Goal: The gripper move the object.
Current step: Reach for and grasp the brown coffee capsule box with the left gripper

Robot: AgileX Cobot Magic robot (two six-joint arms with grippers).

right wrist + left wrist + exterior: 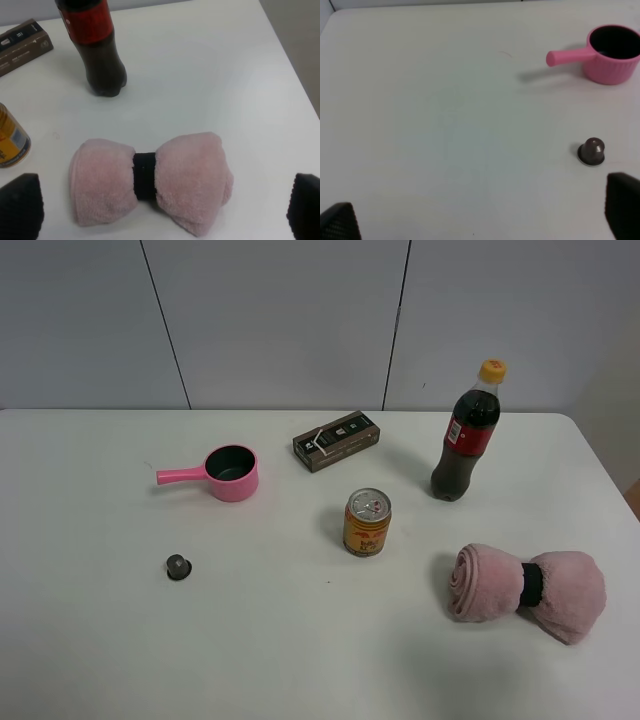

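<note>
R gripper: jaws spread wide, nothing held. Pink towel roll sits just ahead, betw. the fingers. Box lies flat well ahead of it, past cola bottle, untouched. L gripper likewise spread and empty, w/ capsule near one finger. Prob. pre-approach; wide jaws ready for box.

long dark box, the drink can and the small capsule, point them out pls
long dark box (337,441), exterior high view, middle of its top face
drink can (366,533), exterior high view, its gold side wall
small capsule (592,148), left wrist view, its domed top
</note>
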